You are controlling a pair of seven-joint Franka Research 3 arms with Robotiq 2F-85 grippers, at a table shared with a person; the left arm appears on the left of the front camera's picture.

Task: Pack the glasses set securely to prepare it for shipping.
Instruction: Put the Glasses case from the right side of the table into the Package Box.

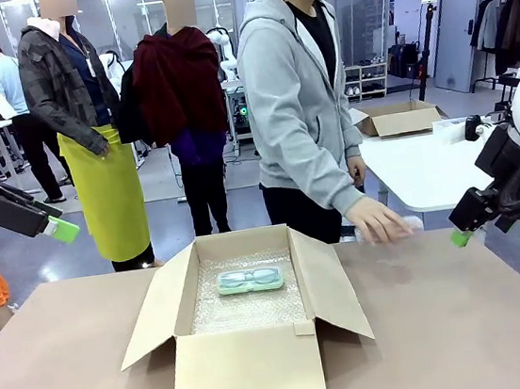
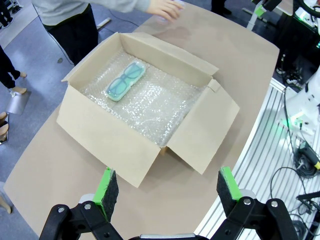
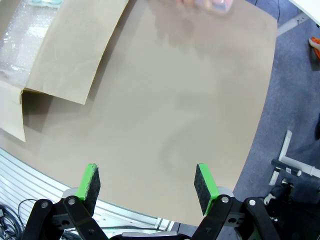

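A mint green glasses case [image 1: 250, 279] lies on the bubble wrap inside the open cardboard box [image 1: 248, 367], toward its far side. In the left wrist view that same mint case [image 2: 125, 82] lies well beyond my open fingers. A person's hand [image 1: 377, 219] holds a clear pinkish case [image 1: 413, 224] above the table's far side, right of the box. My left gripper [image 1: 65, 228] hangs open, high off the table's left side. High beside the table's right edge is my right gripper [image 1: 462, 237], open and holding nothing. The right wrist view catches the pinkish case [image 3: 218, 4] at its top edge.
The box's flaps spread outward on the brown table [image 1: 465, 321]. Bare tabletop lies under the right gripper [image 3: 147, 182]. The person in a grey hoodie [image 1: 296, 105] stands at the far side. A metal frame and cables [image 2: 295, 150] run along the robot's side.
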